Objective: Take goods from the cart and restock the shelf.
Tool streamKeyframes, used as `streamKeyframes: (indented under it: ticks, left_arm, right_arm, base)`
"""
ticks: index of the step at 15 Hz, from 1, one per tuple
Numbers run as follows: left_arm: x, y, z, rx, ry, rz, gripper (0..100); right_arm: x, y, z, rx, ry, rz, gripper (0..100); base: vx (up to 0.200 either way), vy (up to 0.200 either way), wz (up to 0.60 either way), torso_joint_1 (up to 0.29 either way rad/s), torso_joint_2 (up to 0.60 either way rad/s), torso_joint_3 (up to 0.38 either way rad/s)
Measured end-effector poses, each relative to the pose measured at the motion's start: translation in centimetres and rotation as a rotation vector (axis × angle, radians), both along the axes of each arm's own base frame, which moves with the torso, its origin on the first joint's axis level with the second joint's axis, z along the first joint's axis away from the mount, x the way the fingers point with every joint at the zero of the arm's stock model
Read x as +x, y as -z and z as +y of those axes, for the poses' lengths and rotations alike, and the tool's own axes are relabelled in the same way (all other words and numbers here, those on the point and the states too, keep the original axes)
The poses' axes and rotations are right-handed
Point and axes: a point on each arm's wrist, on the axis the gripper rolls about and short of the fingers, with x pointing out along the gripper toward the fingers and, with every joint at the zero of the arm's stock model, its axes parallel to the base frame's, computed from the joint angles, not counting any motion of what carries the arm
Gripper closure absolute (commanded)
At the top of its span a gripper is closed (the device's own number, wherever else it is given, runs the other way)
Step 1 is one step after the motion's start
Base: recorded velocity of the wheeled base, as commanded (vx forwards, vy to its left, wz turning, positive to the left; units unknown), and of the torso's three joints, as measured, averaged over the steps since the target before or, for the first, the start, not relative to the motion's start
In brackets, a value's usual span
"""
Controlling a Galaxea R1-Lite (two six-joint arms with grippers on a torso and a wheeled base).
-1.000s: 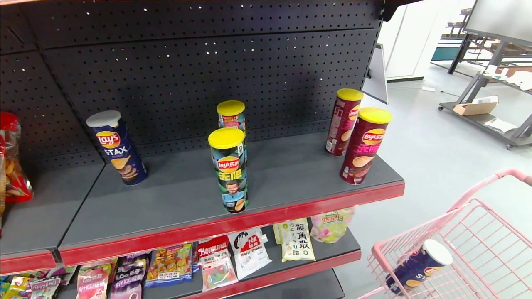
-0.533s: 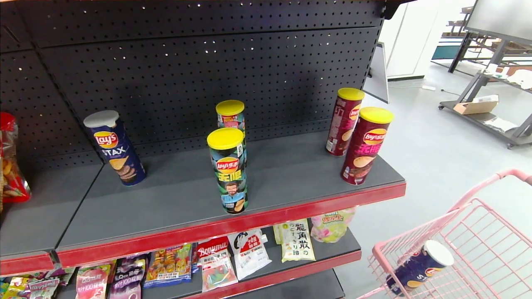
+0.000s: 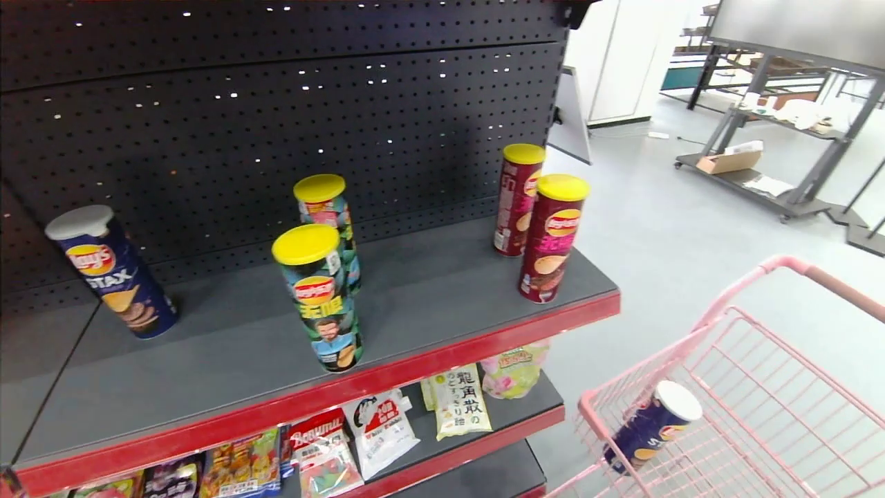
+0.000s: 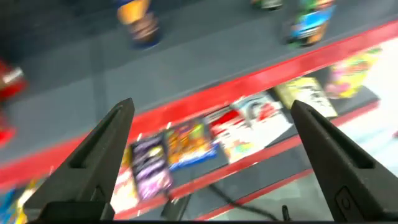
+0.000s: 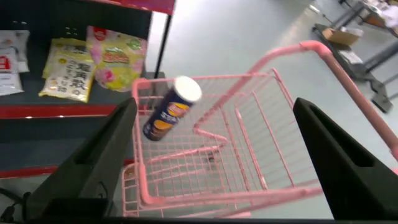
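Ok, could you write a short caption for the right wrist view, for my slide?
Open right gripper looking down on the pink cart, where one dark blue chip can lies tilted inside.

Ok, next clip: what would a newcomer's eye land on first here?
Probably the pink cart at the lower right, with one dark blue chip can lying tilted against its near corner. Next, the five chip cans standing upright on the dark shelf with the red front edge: a blue can at the left, two green cans with yellow lids in the middle, and two maroon cans at the right end.
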Motion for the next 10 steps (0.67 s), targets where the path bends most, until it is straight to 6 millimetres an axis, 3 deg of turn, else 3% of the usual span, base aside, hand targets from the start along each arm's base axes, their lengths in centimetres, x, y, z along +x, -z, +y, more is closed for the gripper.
streamKeyframes:
  ticks: [4,10]
  left_arm:
    - [0.02,0.00,-0.01,0.001,0.000,0.002,0]
    - [0.23,0.26,-0.07,0.006,0.000,0.021,0]
  right_arm:
    - [-0.07,-0.02,-0.02,0.001,0.004,-0.009,0]
    - [-0.09,-0.03,-0.02,0.002,0.006,-0.012,0]
  base:
    - [0.000,0.000,-0.60,0.000,0.00,0.004]
    - [0.000,0.000,0.00,0.000,0.00,0.000]
